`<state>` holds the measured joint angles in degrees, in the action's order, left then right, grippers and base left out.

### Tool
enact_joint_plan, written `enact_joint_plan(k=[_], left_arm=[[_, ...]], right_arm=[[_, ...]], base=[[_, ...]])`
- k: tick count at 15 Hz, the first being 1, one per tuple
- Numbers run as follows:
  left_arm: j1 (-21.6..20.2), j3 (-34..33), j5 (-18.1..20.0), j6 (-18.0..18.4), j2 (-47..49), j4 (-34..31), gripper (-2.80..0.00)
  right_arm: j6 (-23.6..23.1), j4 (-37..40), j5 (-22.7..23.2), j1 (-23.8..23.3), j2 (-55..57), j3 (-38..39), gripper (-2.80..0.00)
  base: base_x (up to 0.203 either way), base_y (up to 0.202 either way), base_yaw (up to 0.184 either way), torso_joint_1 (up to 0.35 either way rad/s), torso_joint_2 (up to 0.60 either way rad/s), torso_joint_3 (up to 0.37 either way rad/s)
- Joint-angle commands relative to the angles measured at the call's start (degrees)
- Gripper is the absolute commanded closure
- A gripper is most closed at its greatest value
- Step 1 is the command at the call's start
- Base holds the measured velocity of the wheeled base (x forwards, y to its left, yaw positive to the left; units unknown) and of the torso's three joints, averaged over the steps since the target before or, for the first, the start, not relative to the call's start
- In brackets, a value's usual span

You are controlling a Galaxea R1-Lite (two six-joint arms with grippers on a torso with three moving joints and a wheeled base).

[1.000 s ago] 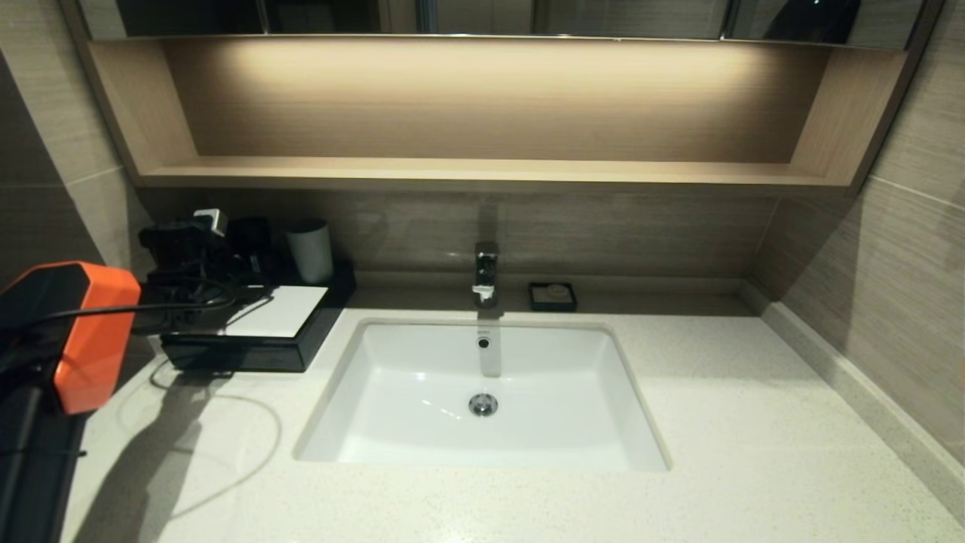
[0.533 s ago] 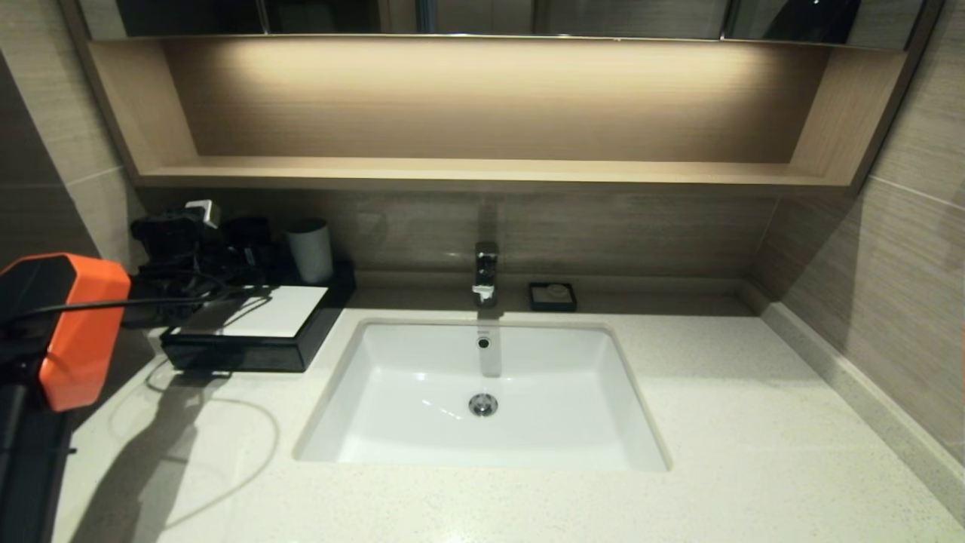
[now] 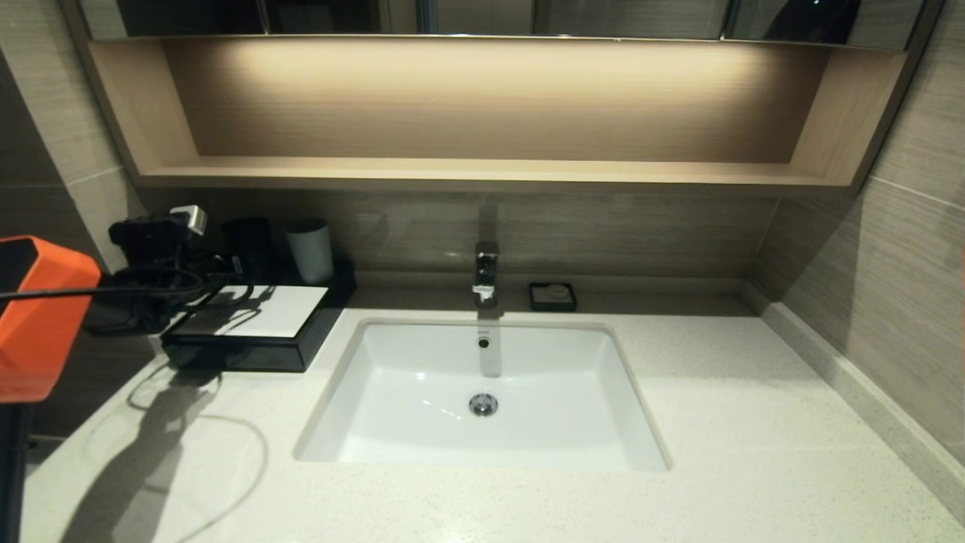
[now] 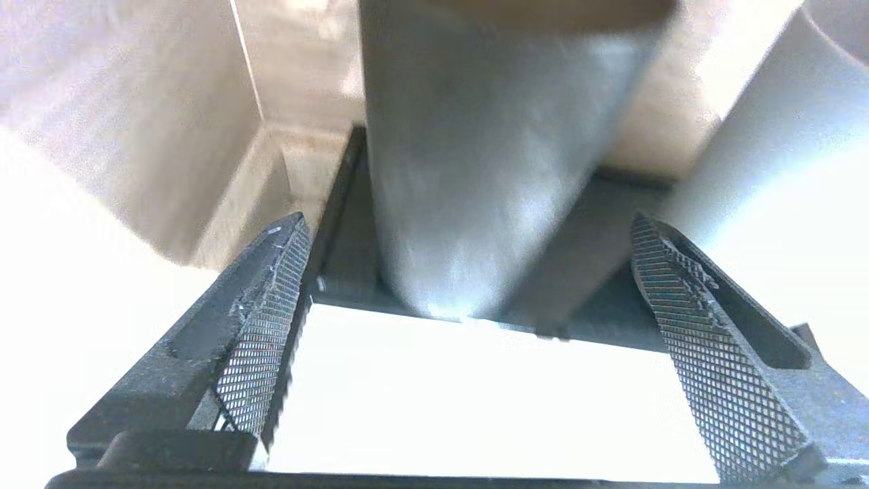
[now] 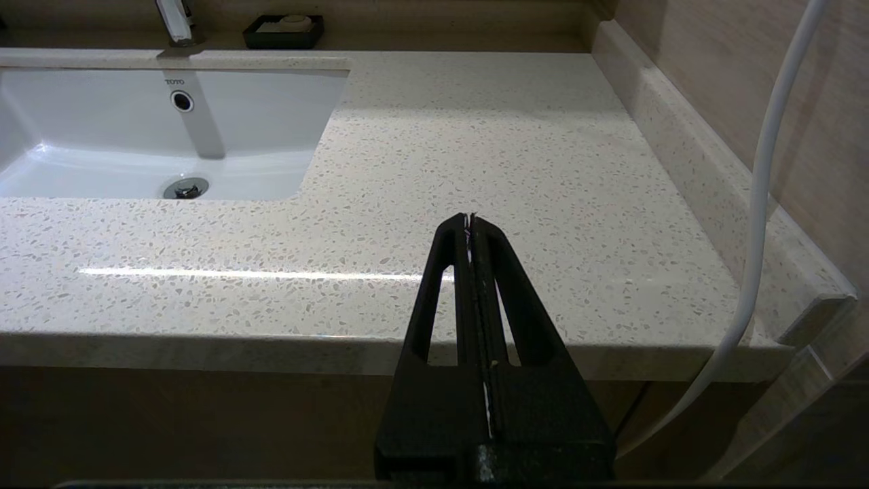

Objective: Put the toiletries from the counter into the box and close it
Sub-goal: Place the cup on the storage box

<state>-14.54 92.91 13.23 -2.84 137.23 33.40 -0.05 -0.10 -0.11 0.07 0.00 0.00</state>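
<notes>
The black box (image 3: 245,353) with its white top panel (image 3: 275,311) stands at the counter's (image 3: 754,422) back left, and its front looks flush. My left gripper (image 3: 215,290) hovers open and empty over the panel's rear left. In the left wrist view its fingers (image 4: 271,319) spread wide above the panel (image 4: 475,394), pointing at the dark cup (image 4: 489,170). No toiletry packets show in any view. My right gripper (image 5: 468,219) is shut and empty, held just off the counter's front edge (image 5: 204,350) on the right, out of the head view.
A dark cup (image 3: 249,241) and a pale cup (image 3: 309,250) stand behind the box. The white basin (image 3: 407,377) with its tap (image 3: 486,271) lies in the middle. A tiny black dish (image 3: 552,296) sits by the back wall. A wooden shelf (image 3: 482,175) hangs above.
My left arm has drawn back to the left, its orange housing sliding toward the picture's edge. The gripper shifted left over the box. Nothing else moved.
</notes>
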Motion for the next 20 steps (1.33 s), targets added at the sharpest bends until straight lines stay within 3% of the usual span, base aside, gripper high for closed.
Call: enact_joint_plan(k=[1, 2, 3, 6, 20], left_arm=[[0.0, -4.4, 0.0, -0.1, -3.1, 0.4, -2.80], [0.0, -5.7, 0.0, -0.1, -4.0, 0.4, -2.80], [-0.1, -7.0, 0.0, -0.1, -5.0, 0.4, 0.00], [-0.5, -10.5, 0.0, -0.1, -8.9, 0.3, 0.00], [-0.9, -7.2, -0.3, 0.1, -5.8, -5.9, 0.00]], right_arm=[[0.0, 0.0, 0.0, 0.0, 0.0, 0.1, 0.00], [0.0, 0.0, 0.0, 0.0, 0.0, 0.1, 0.00], [0.0, 0.0, 0.0, 0.0, 0.0, 0.1, 0.00], [0.0, 0.0, 0.0, 0.0, 0.0, 0.1, 0.00], [0.0, 0.0, 0.0, 0.0, 0.0, 0.1, 0.00]], base=[[0.000, 0.000, 0.000, 0.000, 0.00, 0.000], [0.000, 0.000, 0.000, 0.000, 0.00, 0.000], [0.000, 0.000, 0.000, 0.000, 0.00, 0.000], [0.000, 0.000, 0.000, 0.000, 0.00, 0.000], [0.000, 0.000, 0.000, 0.000, 0.00, 0.000]])
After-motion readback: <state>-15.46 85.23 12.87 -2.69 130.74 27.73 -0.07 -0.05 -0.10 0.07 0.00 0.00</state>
